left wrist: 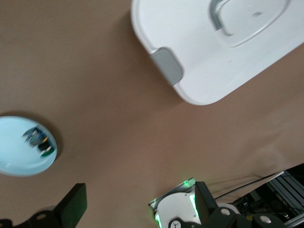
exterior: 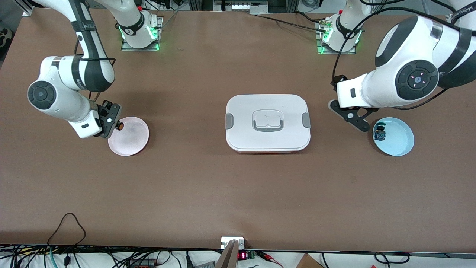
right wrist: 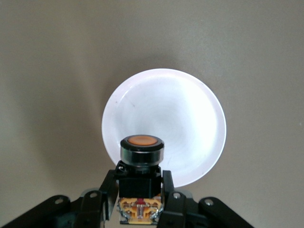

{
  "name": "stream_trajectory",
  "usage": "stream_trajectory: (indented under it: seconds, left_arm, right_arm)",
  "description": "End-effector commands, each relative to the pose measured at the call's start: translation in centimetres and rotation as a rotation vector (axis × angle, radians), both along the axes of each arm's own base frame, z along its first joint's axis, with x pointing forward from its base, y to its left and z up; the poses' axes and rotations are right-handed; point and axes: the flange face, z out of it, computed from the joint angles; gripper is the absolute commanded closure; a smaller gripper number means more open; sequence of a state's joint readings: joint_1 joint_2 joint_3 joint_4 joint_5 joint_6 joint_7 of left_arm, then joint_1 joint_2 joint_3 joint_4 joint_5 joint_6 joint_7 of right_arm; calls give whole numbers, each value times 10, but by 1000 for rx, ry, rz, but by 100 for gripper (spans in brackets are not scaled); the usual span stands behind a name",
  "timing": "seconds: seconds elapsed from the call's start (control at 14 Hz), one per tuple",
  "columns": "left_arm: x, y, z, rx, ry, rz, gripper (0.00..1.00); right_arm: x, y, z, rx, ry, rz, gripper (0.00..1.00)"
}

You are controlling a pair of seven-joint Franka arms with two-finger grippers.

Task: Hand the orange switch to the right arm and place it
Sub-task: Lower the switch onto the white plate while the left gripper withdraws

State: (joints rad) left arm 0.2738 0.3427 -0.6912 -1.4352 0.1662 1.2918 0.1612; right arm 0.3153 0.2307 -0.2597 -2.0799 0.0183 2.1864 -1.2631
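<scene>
The orange switch has an orange button face, a black collar and a black body with an orange-tan base. My right gripper is shut on it and holds it over the rim of the pink plate at the right arm's end of the table. In the right wrist view the switch sits between the black fingers, button face toward the plate, and the gripper clamps its dark body. My left gripper is open and empty, over the table beside the blue plate. Its open jaws frame bare table.
A light blue plate at the left arm's end holds a small blue switch; both show in the left wrist view. A white lidded box with grey clasps stands mid-table and shows in the left wrist view.
</scene>
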Motion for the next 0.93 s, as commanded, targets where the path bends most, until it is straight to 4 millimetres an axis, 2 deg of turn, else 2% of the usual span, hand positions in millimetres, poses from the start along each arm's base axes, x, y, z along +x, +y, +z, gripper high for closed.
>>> stream_trajectory:
  seconds: [0.0,0.14,0.21,0.29,0.36,0.57,0.72,0.79,0.86]
  left_arm:
    - [-1,2,25,150,-50,39,0]
    - [-8,-1,31,239,-47,61,0]
    - [-14,-11,32,264,-45,88,0]
    - [-15,-10,33,286,-46,138,0]
    - [-14,-4,42,287,-71,175,0]
    - [-8,34,65,273,-141,315,0]
    - [-7,63,68,192,-145,424,0]
    - [-7,85,71,128,-175,490,0]
    - [-15,93,69,94,-219,503,0]
  right_arm:
    - [-14,-3,-20,0,-44,83,100]
    - [-21,-4,-37,-2,-51,90,100]
    - [-24,-4,-43,-2,-55,98,100]
    - [-27,-5,-52,-3,-59,116,100]
    - [-28,-7,-57,-3,-66,128,100]
    - [-30,-7,-74,-11,-60,136,100]
    - [-28,-8,-86,-13,-72,163,100]
    - [-27,-9,-93,-17,-77,166,100]
    - [-28,-9,-100,-21,-80,169,100]
